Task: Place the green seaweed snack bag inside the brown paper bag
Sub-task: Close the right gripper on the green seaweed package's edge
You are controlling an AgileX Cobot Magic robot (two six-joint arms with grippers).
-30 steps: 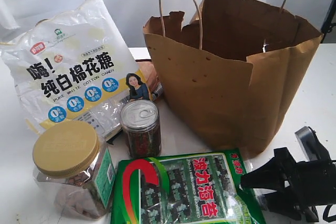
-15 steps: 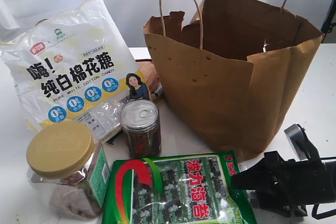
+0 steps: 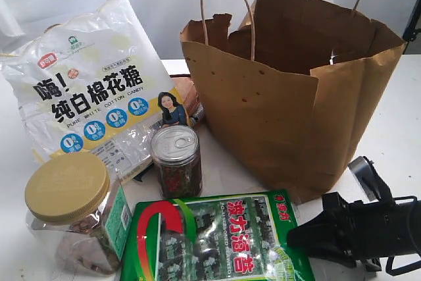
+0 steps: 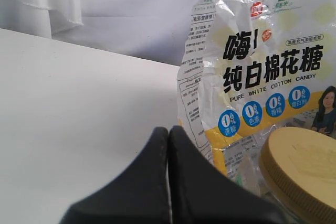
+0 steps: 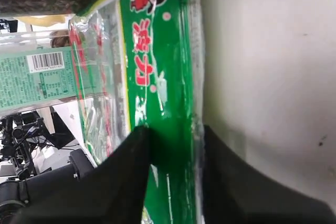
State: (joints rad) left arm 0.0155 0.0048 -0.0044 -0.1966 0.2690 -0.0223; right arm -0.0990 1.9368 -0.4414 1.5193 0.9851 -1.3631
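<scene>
While the left hand (image 4: 168, 129) sits by the white candy bag (image 3: 92, 90), its fingers are pressed together on nothing. Past the yellow-lidded jar (image 3: 69, 190), the green seaweed snack bag (image 3: 217, 241) lies flat on the worktop (image 3: 395, 116), in front of the upright brown paper bag (image 3: 276, 116). The right hand (image 5: 173, 129) has its fingers apart astride the packet's right edge; whether they pinch it, I cannot tell.

Green seaweed snack bag (image 3: 217, 241) — bottom cropped; brown paper bag (image 3: 276, 129) (far handle) too.
</scene>
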